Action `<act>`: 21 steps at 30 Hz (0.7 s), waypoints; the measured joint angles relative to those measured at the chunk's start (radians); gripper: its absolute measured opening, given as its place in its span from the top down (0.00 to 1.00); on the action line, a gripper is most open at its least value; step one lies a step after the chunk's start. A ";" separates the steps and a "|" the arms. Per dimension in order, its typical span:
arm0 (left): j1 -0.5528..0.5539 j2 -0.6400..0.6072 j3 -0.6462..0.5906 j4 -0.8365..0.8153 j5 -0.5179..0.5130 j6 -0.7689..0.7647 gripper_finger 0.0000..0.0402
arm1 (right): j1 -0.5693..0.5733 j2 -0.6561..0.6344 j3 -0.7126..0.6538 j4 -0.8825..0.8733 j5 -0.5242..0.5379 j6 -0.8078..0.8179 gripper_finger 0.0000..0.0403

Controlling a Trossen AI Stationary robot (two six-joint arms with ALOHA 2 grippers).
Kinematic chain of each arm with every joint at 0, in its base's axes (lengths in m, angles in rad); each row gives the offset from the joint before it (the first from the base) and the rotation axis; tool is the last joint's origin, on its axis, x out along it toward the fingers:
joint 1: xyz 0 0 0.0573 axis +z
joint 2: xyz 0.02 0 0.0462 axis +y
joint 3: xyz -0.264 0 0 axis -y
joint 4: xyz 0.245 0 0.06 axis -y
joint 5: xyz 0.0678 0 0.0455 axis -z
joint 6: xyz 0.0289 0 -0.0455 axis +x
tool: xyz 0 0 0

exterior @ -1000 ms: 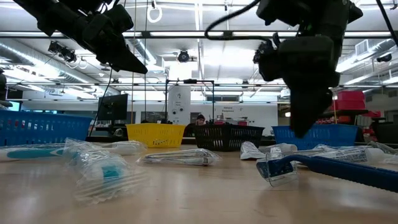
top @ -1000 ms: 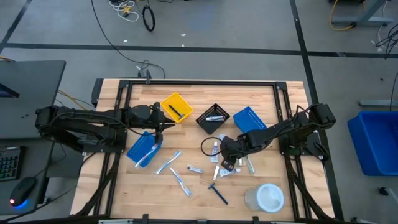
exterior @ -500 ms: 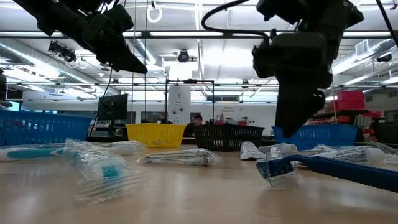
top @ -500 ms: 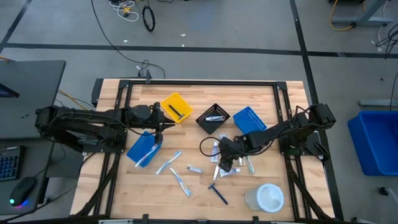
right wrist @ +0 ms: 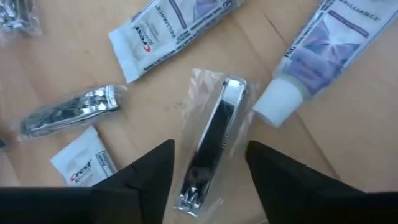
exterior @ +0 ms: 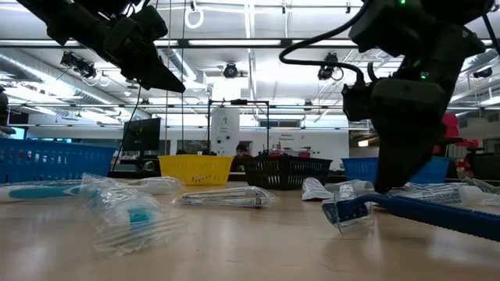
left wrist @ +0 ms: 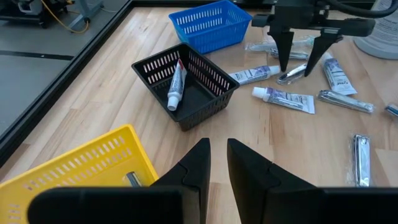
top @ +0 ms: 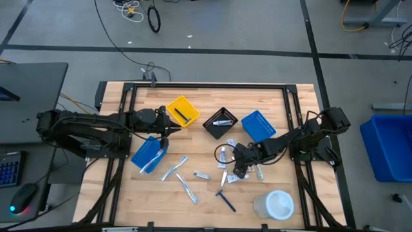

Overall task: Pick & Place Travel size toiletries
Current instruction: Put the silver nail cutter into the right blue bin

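Note:
Small white-and-blue tubes (right wrist: 180,25), a wrapped metal nail clipper (right wrist: 214,134) and a second clipper (right wrist: 68,109) lie on the wooden table beside a dark blue razor (top: 225,200) and pale toothbrushes (top: 174,169). My right gripper (right wrist: 208,162) is open and low over the wrapped clipper, one finger on each side of it, pointing down. In the left wrist view the right gripper (left wrist: 303,59) straddles that clipper (left wrist: 295,73). My left gripper (top: 168,131) is shut and empty, in the air between the yellow bin (top: 183,111) and the left blue bin (top: 149,153).
The black bin (left wrist: 186,87) holds one tube (left wrist: 176,87); the yellow bin holds a dark item. A second blue bin (top: 259,124) stands just beyond the right gripper. A round white tub (top: 278,205) sits near the table's near right corner. Bare wood lies along the far edge.
My right gripper has shifted a little toward the table's right edge and come down over the wrapped clipper. The items on the table have stayed put.

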 joint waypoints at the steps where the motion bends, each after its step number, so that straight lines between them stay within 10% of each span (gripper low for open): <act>1: 0.000 0.000 0.000 0.000 0.000 0.000 0.85 | 0.001 0.000 -0.007 0.006 0.008 -0.006 0.51; 12: 0.000 0.000 0.000 0.000 0.000 0.000 0.85 | -0.020 -0.037 0.016 0.004 -0.007 -0.015 0.87; 21: 0.000 0.000 0.000 0.005 0.000 0.000 0.85 | -0.092 -0.257 0.138 -0.225 0.122 -0.108 0.85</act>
